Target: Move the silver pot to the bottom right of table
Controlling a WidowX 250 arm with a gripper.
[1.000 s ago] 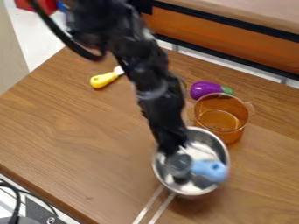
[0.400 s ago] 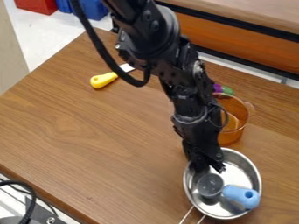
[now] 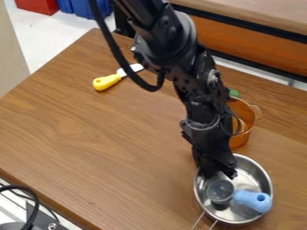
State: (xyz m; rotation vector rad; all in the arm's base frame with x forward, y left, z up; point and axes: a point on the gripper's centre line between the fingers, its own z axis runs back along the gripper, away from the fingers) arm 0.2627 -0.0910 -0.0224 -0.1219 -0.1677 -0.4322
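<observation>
The gripper (image 3: 219, 173) hangs down at the upper left of the silver pot (image 3: 251, 175), its tips just over the inside of the rim. From where I stand, I can't tell whether it's open or closed. The pot sits at the lower right of the table (image 3: 102, 143), its wire handle (image 3: 205, 220) pointing down and a bit left. In it lies a round grey piece (image 3: 220, 191) with a blue grip (image 3: 253, 201) right beside it. Behind the arm stands a clear orange pot (image 3: 240, 140), partly hidden, with something green (image 3: 234, 93) past it. Farther off, at the upper left, there's a yellow-handled knife (image 3: 107, 82).
</observation>
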